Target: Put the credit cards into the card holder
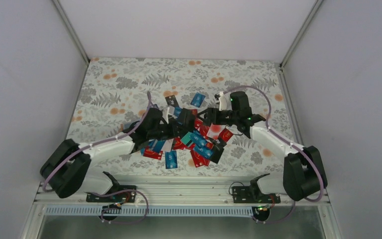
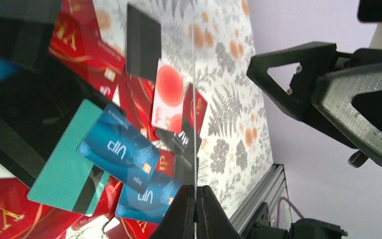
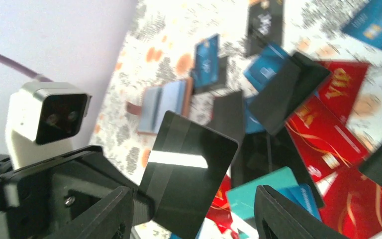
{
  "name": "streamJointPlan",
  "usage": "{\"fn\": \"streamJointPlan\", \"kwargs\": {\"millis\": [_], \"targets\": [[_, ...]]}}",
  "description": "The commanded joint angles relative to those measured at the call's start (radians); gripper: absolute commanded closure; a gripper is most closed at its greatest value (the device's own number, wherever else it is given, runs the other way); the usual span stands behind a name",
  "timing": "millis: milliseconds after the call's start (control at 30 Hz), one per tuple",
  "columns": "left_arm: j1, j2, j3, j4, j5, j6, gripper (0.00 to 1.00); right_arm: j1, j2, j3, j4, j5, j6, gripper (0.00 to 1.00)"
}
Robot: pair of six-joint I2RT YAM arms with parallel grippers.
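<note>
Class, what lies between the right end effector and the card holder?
A glossy black card, pinched by the left end effector, stands between the right end effector and the card holder, seen in the right wrist view.

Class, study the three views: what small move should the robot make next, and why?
Probably move the right gripper forward a little. Its jaws stand open either side of the black card, which the left gripper pinches shut by one edge, so only the left holds it. Closing in would let the right arm take it from the left.
</note>
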Motion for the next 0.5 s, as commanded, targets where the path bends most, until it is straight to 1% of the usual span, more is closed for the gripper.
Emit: {"fn": "streamJointPlan", "kwargs": {"millis": [0, 233, 367, 467], "targets": [[0.045, -0.106, 0.044, -0.108, -0.013, 0.069, 0.98, -0.008, -0.043, 0.053, 0.044, -0.084, 0.065, 0.37], [0.129, -0.265, 0.051, -0.129, 0.077, 0.087, 0.98, -0.016, -0.03, 0.071, 0.197, -0.247, 0.17, 0.42], [0.154, -0.313, 0.078, -0.137, 0.137, 0.107, 0.98, -0.017, -0.014, 0.077, 0.282, -0.342, 0.222, 0.45], [0.161, -0.342, 0.107, -0.155, 0.156, 0.119, 0.98, -0.015, -0.008, 0.1, 0.306, -0.399, 0.229, 0.47]]}}
